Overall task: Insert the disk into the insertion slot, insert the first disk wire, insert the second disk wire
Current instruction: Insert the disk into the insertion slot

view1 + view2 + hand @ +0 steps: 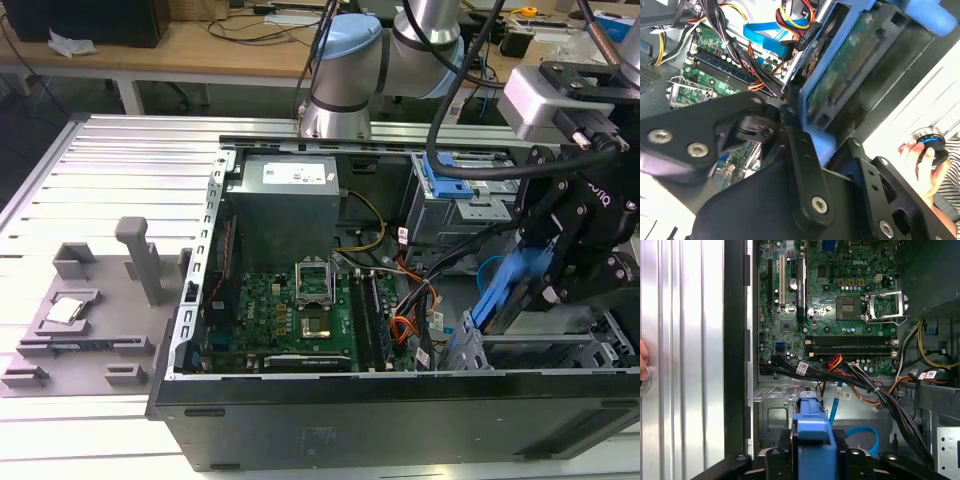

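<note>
The claw [540, 288], black and angular, grips the disk [507, 288] by its smooth blue plastic frame.

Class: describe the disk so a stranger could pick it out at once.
In the exterior view, find the open black computer case, then the black gripper at that view's right end. The disk is the flat slab in a bright blue frame it holds tilted, unlike the smaller blue clip on the silver cage.

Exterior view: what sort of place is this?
Probably a robotics lab bench: an open black desktop computer case on a ribbed aluminium table, a silver-and-blue robot arm behind it, wooden desks strewn with cables beyond.
</note>
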